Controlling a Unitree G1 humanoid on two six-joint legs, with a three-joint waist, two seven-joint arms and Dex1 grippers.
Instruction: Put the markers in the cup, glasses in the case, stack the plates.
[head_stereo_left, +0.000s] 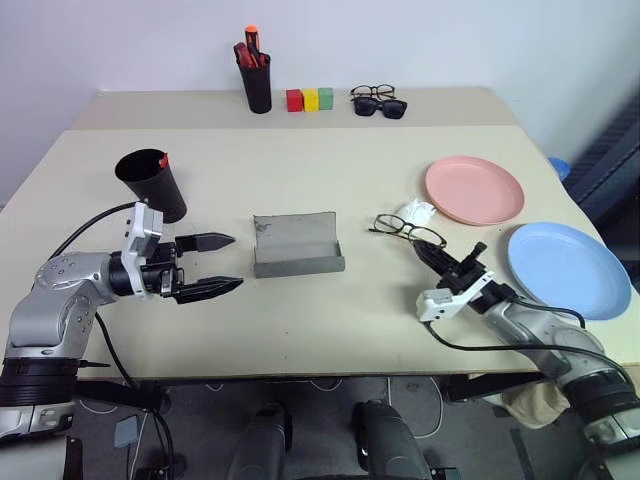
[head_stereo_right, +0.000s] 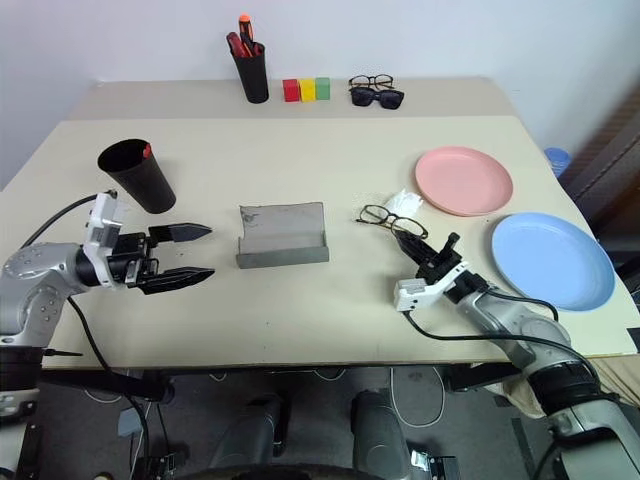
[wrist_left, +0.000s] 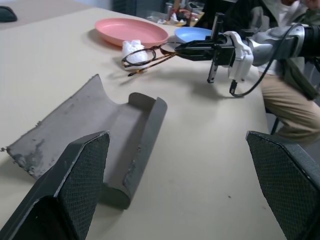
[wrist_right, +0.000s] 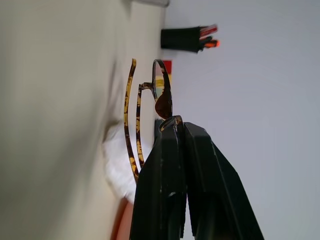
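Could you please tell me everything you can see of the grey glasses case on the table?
The grey glasses case looks felt-like and rectangular. It lies open near the middle of the table, its flat flap spread out behind a shallow curved trough, with scuffed dark patches on the flap's edge. It is empty and nothing touches it; the open left gripper is beside it, apart.

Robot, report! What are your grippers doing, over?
Left gripper open, empty. Right gripper shut on glasses. Case open, path clear.
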